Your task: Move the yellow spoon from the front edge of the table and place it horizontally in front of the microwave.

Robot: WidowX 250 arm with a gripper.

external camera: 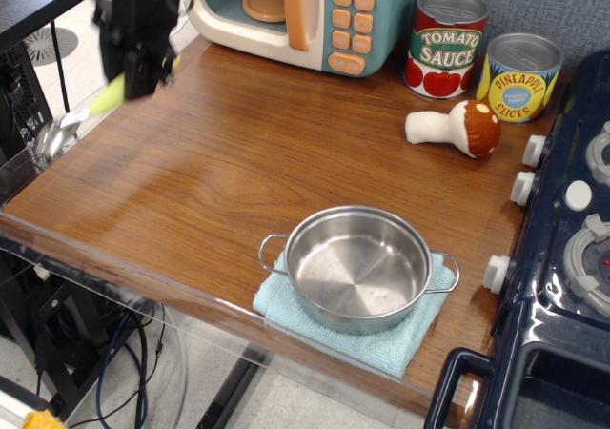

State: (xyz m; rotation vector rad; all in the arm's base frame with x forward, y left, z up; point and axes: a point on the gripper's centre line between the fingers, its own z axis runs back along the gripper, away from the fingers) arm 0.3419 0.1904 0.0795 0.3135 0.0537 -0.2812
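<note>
My gripper [136,78] is at the far left of the table [238,153], blurred by motion, just left of the microwave [355,17]. It is shut on the pale yellow-green handle of the yellow spoon [103,98]. The spoon is held off the tabletop and tilted, with its silver bowl [52,133] hanging down to the left over the table's left edge. The microwave stands at the back of the table, with bare wood in front of it.
A tomato sauce can [446,43], a pineapple can [519,77] and a toy mushroom [457,128] are at the back right. A steel pot [357,267] sits on a teal cloth [381,348] at the front. A dark blue toy stove [572,257] is at the right.
</note>
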